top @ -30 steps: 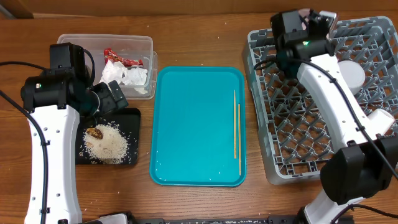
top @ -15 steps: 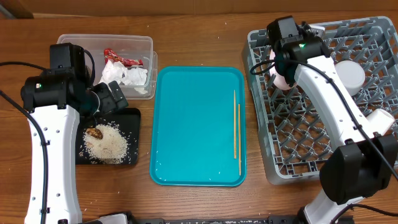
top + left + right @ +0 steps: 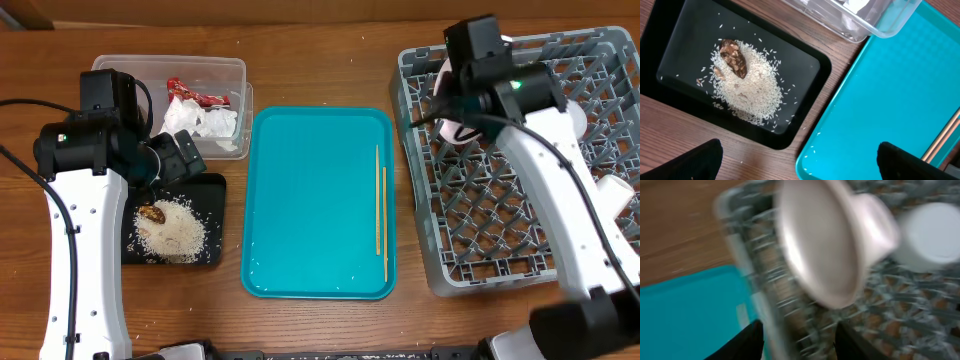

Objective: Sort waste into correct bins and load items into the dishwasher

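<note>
We look down on a brown wooden table (image 3: 320, 70) that runs to every edge of the overhead view, its grain going left to right in lighter and darker streaks. Near the far edge a thin dark seam (image 3: 300, 22) crosses the wood, and beyond it lies a narrow strip (image 3: 330, 8) of much the same tone. In the far left corner we make out a paler tan patch (image 3: 25, 12); we cannot tell what it is. The light falls evenly from above, leaving soft shadows on the wood.

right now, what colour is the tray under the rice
Black tray; it shows best in the left wrist view.
</note>
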`<state>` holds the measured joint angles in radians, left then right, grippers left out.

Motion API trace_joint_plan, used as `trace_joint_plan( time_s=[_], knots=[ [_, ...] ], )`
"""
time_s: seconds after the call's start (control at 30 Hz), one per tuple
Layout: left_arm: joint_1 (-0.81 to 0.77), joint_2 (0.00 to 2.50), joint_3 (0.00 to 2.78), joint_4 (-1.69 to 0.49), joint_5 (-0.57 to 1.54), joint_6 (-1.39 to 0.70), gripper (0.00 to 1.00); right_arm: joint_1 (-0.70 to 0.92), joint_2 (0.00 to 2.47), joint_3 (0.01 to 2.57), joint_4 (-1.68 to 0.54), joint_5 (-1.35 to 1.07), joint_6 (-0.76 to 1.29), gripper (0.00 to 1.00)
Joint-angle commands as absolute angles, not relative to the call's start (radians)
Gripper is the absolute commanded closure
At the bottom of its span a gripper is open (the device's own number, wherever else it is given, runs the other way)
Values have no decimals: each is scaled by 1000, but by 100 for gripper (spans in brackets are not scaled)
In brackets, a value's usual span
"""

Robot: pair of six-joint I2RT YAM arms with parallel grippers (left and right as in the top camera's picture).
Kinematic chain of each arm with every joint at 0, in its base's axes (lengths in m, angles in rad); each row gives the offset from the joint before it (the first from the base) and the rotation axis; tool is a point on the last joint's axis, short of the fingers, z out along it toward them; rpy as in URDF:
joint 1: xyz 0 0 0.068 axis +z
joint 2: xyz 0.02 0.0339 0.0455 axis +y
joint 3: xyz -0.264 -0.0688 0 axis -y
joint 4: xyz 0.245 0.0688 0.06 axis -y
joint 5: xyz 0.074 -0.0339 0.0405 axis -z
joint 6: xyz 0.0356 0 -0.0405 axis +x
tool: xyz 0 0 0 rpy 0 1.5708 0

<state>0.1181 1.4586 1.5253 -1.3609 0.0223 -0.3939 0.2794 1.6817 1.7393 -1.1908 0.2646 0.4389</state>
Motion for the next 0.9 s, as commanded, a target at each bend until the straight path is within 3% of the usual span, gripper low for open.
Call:
trace_joint_plan(
  time_s=[0.0, 0.4, 0.87],
  knots=[
    [118, 1451, 1540, -1354, 26, -397, 0, 345, 1671, 1737, -1203, -12, 393, 51],
    [118, 1451, 1540, -1354, 26, -397, 0, 550, 1811, 1505, -1145, -28, 511, 50],
    [118, 1451, 1540, -1358, 27, -397, 0, 573, 1858, 1231, -897, -21, 580, 51]
  ],
)
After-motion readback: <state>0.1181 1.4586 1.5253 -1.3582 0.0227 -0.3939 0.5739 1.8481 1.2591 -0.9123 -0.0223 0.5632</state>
